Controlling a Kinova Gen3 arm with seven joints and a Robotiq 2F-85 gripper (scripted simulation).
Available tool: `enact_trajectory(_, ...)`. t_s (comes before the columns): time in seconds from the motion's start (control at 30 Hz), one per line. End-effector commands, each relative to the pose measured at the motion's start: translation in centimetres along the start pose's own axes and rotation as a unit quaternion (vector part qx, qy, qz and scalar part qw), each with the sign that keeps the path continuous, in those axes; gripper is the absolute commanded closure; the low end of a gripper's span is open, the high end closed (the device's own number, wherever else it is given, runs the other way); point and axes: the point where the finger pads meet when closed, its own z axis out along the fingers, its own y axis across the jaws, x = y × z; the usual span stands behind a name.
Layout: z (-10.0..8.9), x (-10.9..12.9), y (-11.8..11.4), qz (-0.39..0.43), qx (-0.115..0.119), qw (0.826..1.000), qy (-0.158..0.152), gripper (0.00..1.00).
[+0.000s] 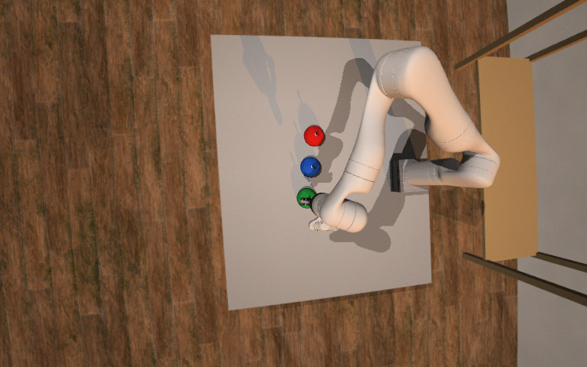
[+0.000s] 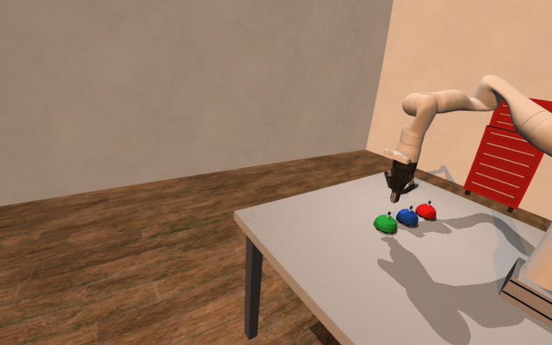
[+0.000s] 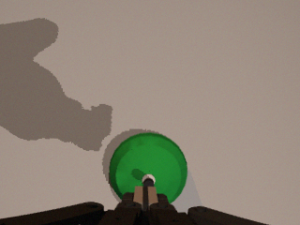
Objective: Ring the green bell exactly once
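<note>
Closed on nothing, the jaws of the gripper (image 2: 394, 199) hang above the green bell (image 2: 384, 223), with a gap to its button (image 3: 148, 179). Green bell is nearest on the table (image 2: 325, 260); behind it stand the blue bell (image 2: 407, 217), then the red bell (image 2: 425, 211).

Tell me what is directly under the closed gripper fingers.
The green bell sits under the shut gripper, its small button showing just past the fingertips. The fingers cover the bell's near edge; the exterior view shows a gap.
</note>
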Motion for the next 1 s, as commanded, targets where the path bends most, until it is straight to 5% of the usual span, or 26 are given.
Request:
enact_trajectory(0.0,-0.9,-0.1,0.3,0.002,-0.005,1.0,-0.001,1.0)
enact_trajectory(0.97,-2.2,-0.1,0.3,0.002,-0.005,1.0,-0.001,1.0)
